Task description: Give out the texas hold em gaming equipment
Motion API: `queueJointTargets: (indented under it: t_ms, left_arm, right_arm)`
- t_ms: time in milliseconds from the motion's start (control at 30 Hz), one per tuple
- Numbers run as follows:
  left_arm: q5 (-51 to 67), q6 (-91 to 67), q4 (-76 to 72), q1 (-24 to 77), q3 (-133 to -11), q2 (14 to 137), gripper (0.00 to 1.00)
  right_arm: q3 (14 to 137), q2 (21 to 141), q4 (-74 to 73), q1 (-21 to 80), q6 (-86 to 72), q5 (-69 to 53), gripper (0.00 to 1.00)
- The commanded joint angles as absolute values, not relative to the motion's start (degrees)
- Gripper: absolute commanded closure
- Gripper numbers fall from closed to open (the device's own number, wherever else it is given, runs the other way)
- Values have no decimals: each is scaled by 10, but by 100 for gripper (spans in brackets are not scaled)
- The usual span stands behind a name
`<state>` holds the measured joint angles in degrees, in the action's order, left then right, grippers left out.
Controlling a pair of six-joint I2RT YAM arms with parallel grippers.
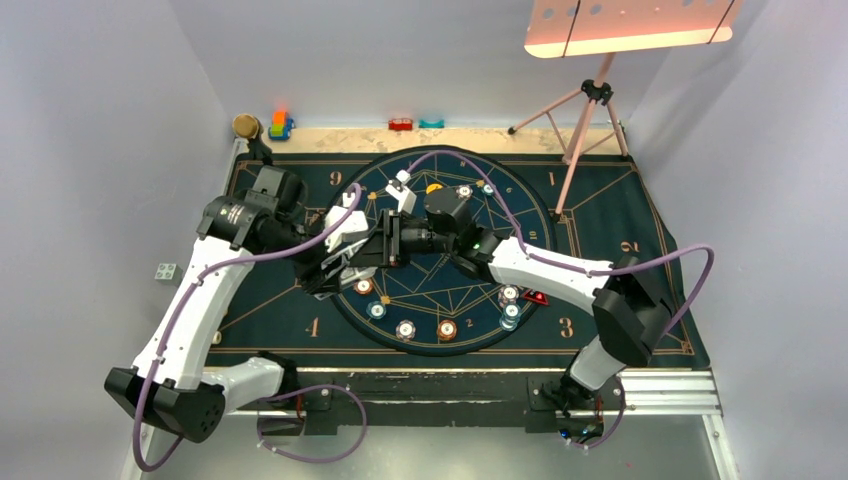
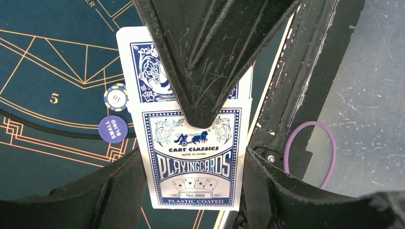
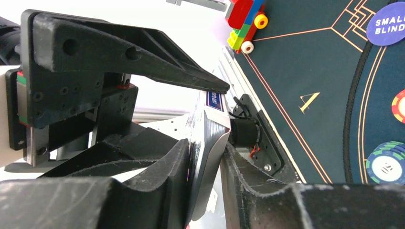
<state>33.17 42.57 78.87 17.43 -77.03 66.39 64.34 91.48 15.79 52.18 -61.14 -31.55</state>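
A blue-and-white playing card box [image 2: 193,183] is held between both grippers above the mat's left side. My left gripper [image 2: 193,157] is shut on the box's long edges. My right gripper [image 3: 206,148] is shut on the box's end [image 3: 210,126], and its finger covers the top of the box in the left wrist view. In the top view the two grippers, left [image 1: 338,262] and right [image 1: 386,243], meet tip to tip. Striped chips [image 1: 405,329] lie around the circle on the mat. A red-black triangular marker [image 1: 537,297] and a yellow disc [image 1: 434,187] also lie there.
A dark-blue "small blind" disc [image 2: 113,129] and a chip [image 2: 116,97] lie under the box. Toy blocks [image 1: 280,125] and a gold-headed microphone [image 1: 246,126] stand at the mat's [image 1: 620,215] far edge. A pink tripod [image 1: 585,130] stands back right.
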Motion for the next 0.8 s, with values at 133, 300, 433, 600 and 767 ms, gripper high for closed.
queueJointTargets:
  t_ms: [133, 300, 433, 600, 767]
  left_arm:
    - [343, 411, 757, 177, -786, 656, 64]
    - [334, 416, 750, 178, -779, 648, 10]
    - [328, 422, 739, 188, -763, 639, 0]
    - [316, 423, 724, 201, -748, 637, 0]
    - [291, 449, 717, 203, -703, 600, 0]
  right_arm:
    - [648, 920, 218, 526, -641, -346, 78]
    - [638, 919, 226, 526, -654, -345, 81]
    - [637, 923, 229, 526, -661, -341, 83]
    - [636, 924, 221, 526, -665, -332, 84]
    - [639, 922, 175, 515, -665, -312, 85]
